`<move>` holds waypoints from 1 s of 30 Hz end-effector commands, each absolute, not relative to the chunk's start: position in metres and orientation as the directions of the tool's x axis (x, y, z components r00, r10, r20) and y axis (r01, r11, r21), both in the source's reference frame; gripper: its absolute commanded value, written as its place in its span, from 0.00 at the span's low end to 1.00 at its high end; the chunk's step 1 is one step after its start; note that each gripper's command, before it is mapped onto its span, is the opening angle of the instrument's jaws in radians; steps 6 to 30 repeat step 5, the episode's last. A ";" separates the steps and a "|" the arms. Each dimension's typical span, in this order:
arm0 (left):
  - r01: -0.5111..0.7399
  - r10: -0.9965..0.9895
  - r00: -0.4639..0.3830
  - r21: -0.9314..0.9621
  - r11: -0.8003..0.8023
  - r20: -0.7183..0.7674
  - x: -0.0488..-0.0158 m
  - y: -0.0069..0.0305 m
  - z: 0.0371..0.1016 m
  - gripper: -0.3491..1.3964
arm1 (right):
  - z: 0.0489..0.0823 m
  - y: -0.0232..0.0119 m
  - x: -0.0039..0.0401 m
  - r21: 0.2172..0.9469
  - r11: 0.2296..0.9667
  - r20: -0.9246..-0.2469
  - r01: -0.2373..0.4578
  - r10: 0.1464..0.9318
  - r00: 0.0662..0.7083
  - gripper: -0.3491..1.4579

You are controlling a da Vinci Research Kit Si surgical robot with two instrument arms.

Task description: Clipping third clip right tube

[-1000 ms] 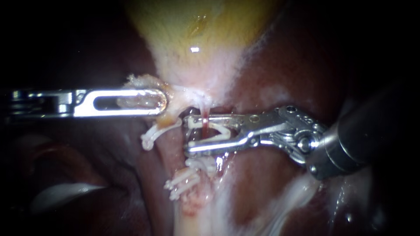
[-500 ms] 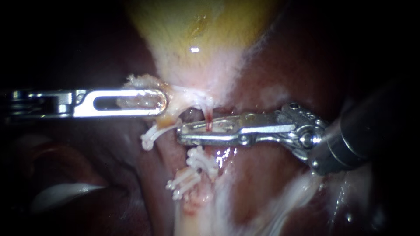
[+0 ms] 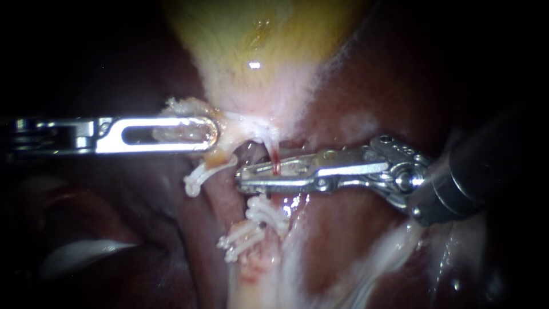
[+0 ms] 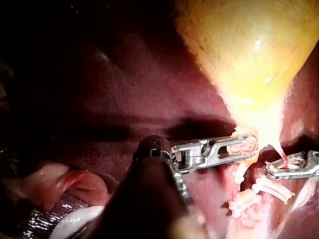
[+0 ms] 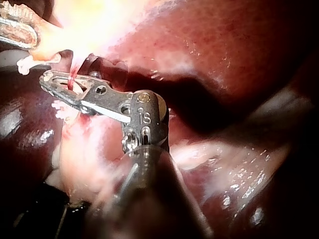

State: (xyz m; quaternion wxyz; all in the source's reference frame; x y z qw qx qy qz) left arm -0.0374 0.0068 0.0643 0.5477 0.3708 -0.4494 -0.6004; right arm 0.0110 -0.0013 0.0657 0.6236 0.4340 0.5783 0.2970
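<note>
My right instrument point(image 3: 241, 178) comes in from the right w/ its jaws squeezed nearly flat across the right tube point(image 3: 275, 155). That's a thin red strand dropping from the gallbladder point(image 3: 269, 46) neck. Both jaws touch it, one each side, so they're clamped on it. A white clip shows in part btwn the jaws, around the tube: the metal hides the rest, and a red streak shows where the tube crosses. Past the jaws the tube is lost behind them. Just under them sit the lower clips point(image 3: 265, 213), two white ones, the upper nearly touching the lower jaw's edge. Both blur into wet pale stuff, so I can't tell exactly what each grips. A left clip point(image 3: 200, 174), also white, sits on the left tube point(image 3: 227, 146), near my right tips but apart. My left instrument point(image 3: 213, 134) enters from the left, shaft dark & cut off by the frame edge. Endoscope view shows only its slotted jaw; the other is hidden beneath. Left wrist view shows both jaws lying close w/ frayed neck tissue point(image 4: 247, 141) pinched btwn them and showing through the slot, so they're clenched on it, just beside the gallbladder neck. Liver point(image 3: 372, 86) lies dark red all round, much of it in shadow. Right wrist view catches my left jaws only partly.
</note>
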 end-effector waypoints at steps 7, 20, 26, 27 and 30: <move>0.324 -0.991 -0.125 0.946 0.004 0.047 -0.0374 0.0068 0.0643 0.00 | 0.0658 -0.0012 0.0109 0.885 0.447 -0.463 0.131 0.873 0.154 0.00; 0.324 -0.991 -0.125 0.946 0.004 0.047 -0.0374 0.0068 0.0643 0.00 | 0.0658 -0.0012 0.0109 0.885 0.447 -0.463 0.131 0.873 0.154 0.00; 0.324 -0.991 -0.125 0.946 0.004 0.047 -0.0374 0.0068 0.0643 0.00 | 0.0658 -0.0012 0.0109 0.885 0.447 -0.463 0.131 0.873 0.154 0.00; 0.324 -0.991 -0.125 0.946 0.004 0.047 -0.0374 0.0068 0.0643 0.00 | 0.0658 -0.0012 0.0109 0.885 0.447 -0.463 0.131 0.873 0.154 0.00; 0.324 -0.991 -0.125 0.946 0.004 0.047 -0.0374 0.0068 0.0643 0.00 | 0.0658 -0.0012 0.0109 0.885 0.447 -0.463 0.131 0.873 0.154 0.00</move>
